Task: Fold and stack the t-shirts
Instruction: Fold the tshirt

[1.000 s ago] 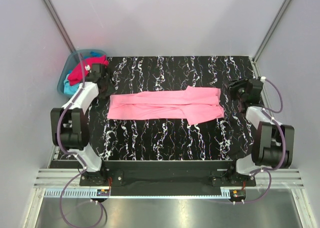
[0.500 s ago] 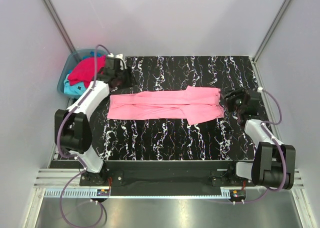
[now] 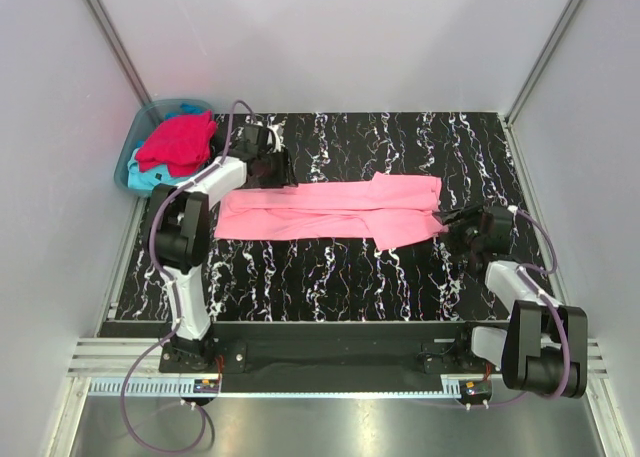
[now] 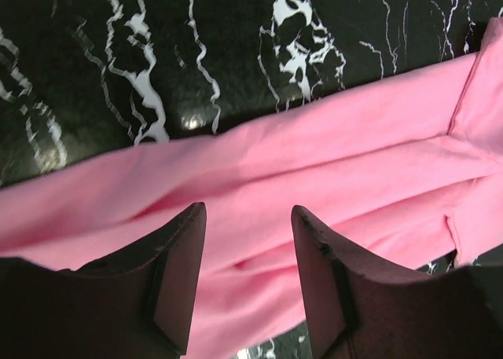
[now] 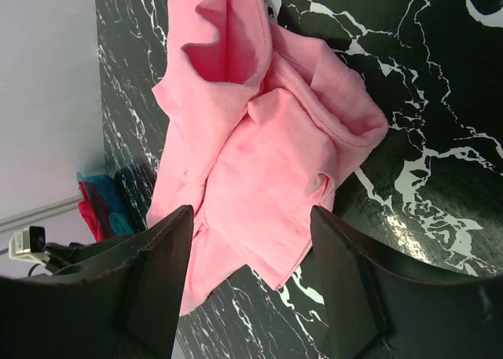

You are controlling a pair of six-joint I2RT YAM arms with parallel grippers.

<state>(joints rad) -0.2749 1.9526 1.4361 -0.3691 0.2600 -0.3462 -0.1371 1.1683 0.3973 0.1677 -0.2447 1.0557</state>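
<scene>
The light pink t-shirt lies as a long flat band across the middle of the bench, folded lengthwise, with a sleeve bunched at its right end. It looks light, thin and limp, so it should crease easily and sag from any single pinch. The best holds seem to be the doubled edges at each short end, pinching all layers together. The left end effector hangs released, jaws apart, over the band's left part, and the right end effector is likewise spread and empty beside the sleeve end. The crimson t-shirt and turquoise t-shirt sit heaped in the tub at the far left corner
</scene>
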